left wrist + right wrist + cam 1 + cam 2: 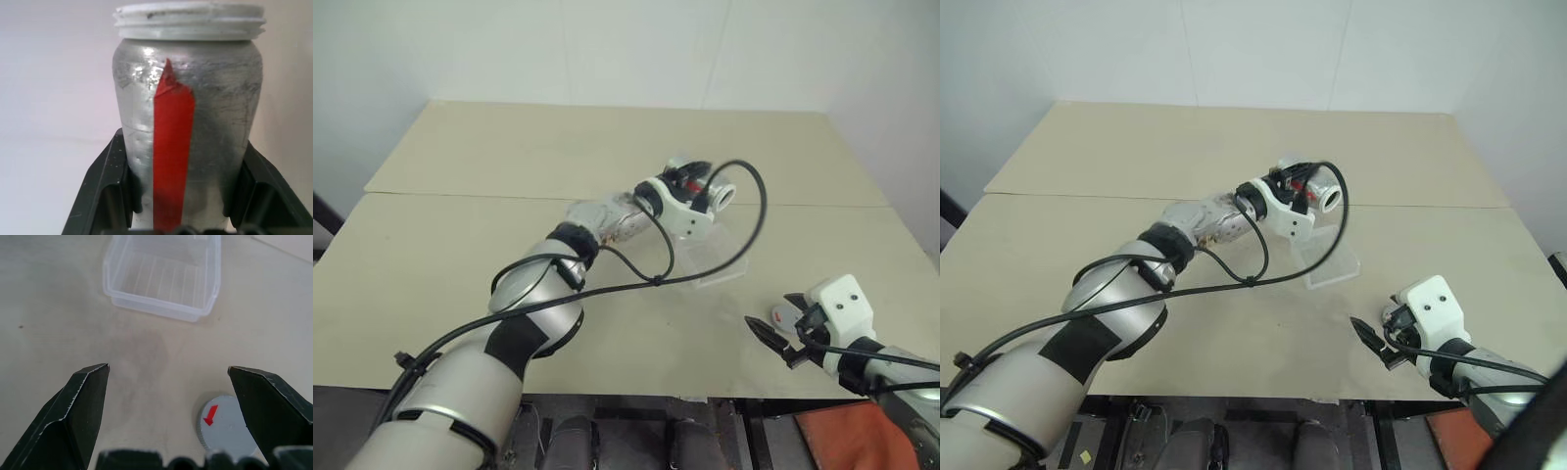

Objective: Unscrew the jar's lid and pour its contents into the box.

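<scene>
Your left fingers (105,191) are clenched on the open jar (188,122), held above the box (164,276) mid-desk. Your right fingers (85,406) are released, empty, lid (225,426) on the desk beneath, near the front edge.

Jar (188,132) – base lying hidden behind left gripper (188,215) fingers (100,196), which are running off picture edge in left wrist view; from head views jar mostly covered by wrist housing, red mark and white mouth peeking out.

Jar mouth facing head cameras, but contents not readable.

Box (710,257) partly hiding under left arm in head views; far rim cut off by edge in right wrist view.

Lid (225,427) – one side slipping behind right gripper (168,374) finger (274,406).
</scene>
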You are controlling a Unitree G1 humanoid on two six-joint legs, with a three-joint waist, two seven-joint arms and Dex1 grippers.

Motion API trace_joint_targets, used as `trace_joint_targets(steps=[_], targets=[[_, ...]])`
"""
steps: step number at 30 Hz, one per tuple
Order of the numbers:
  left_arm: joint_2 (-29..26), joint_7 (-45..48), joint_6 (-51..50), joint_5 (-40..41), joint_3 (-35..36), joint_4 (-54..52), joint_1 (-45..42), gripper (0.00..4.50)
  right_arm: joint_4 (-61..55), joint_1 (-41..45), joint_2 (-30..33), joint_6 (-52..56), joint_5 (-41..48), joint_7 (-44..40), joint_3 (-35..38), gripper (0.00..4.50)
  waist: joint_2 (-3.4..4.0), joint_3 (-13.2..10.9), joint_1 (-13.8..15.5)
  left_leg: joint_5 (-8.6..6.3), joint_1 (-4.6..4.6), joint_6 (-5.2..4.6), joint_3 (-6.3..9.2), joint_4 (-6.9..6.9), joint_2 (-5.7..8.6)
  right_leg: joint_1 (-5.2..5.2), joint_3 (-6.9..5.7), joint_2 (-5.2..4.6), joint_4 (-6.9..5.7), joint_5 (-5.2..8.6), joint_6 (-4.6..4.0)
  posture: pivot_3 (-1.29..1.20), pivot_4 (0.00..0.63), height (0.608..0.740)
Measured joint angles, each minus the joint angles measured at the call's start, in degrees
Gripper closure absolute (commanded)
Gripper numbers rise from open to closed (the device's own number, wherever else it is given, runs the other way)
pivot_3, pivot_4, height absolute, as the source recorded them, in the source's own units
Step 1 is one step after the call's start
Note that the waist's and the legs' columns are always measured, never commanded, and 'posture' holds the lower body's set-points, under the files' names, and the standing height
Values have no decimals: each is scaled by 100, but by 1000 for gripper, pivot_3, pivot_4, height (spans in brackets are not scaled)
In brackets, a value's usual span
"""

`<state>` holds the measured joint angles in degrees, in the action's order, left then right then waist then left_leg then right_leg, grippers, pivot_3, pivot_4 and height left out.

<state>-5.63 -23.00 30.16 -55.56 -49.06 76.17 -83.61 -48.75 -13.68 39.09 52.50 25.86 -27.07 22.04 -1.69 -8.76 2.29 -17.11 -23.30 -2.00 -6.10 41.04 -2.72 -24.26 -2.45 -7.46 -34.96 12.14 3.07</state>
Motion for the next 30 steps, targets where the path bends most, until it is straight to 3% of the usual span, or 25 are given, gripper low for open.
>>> trace_joint_targets(steps=[3,8,20,24,30], targets=[[98,-1006,-272,-892,-830,149,-115,2503,-94,-74,32,31,12,5,121,11,-1,-1,4,0,-2,0,-1,1,0,-3,0,0,-2,1,1,0,150,740],[236,-1474,-537,-1682,-1566,348,-118,2503,-320,141,70,275,250,23,352,11,-7,-4,-9,1,-7,1,-1,6,-2,-12,1,0,-7,1,-1,0,150,740],[289,-1774,-850,-2309,-2047,456,-205,2503,-411,178,49,300,454,213,354,11,-9,-5,13,-6,-23,-10,-1,39,-6,-14,-3,-3,-16,1,0,0,150,740],[256,-1510,-714,-1904,-1592,454,-283,2503,-397,311,-26,299,404,396,91,11,-9,-5,7,-6,-26,-10,-1,37,-7,-18,-3,-3,-16,1,0,0,150,740],[-26,235,47,291,664,425,80,2503,-383,209,-53,294,346,464,-23,11,-5,-3,-11,1,-33,2,-4,61,-12,-21,-5,-3,-28,1,0,0,150,740]])
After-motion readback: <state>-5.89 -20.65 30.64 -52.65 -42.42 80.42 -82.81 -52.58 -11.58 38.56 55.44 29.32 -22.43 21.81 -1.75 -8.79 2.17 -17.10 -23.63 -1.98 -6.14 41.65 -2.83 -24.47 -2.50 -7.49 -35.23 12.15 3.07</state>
